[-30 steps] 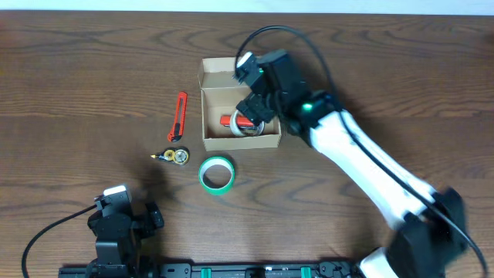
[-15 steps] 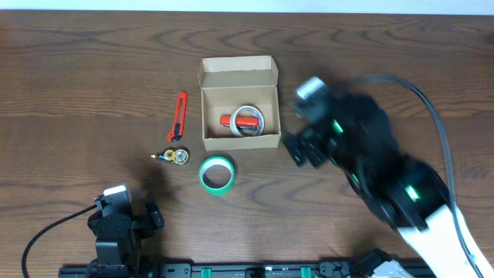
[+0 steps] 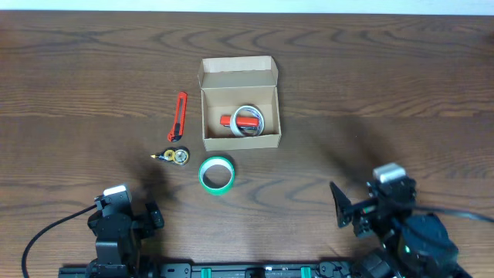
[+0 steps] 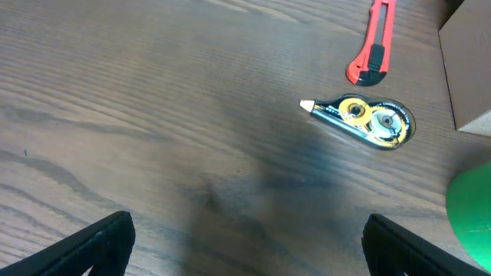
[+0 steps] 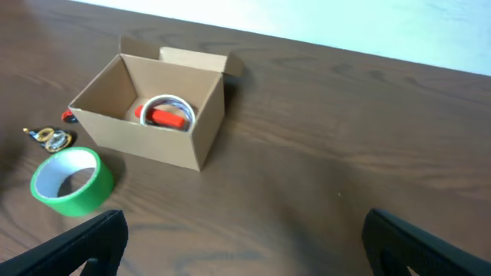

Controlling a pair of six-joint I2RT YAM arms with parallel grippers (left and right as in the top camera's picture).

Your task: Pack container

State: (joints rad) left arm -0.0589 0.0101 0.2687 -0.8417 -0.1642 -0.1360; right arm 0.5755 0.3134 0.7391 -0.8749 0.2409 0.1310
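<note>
The container (image 3: 239, 140) is a tan cardboard box with its lid flap open at the back; it also shows in the right wrist view (image 5: 205, 130). Inside lie a clear tape roll (image 3: 249, 120) and a red item (image 3: 241, 121). A green tape roll (image 3: 217, 174), a correction tape dispenser (image 3: 176, 157) and a red utility knife (image 3: 179, 116) lie left of and in front of the box. My right gripper (image 5: 245, 245) is open and empty, near the table's front right. My left gripper (image 4: 245, 245) is open and empty, at the front left.
The correction tape dispenser (image 4: 364, 121), the knife (image 4: 374, 47) and an edge of the green roll (image 4: 472, 211) show in the left wrist view. A black rail (image 3: 247, 270) runs along the table's front edge.
My right arm has pulled back from over the box to the table's front right, empty. The red item and clear roll stay in the box. The left arm has not moved.
</note>
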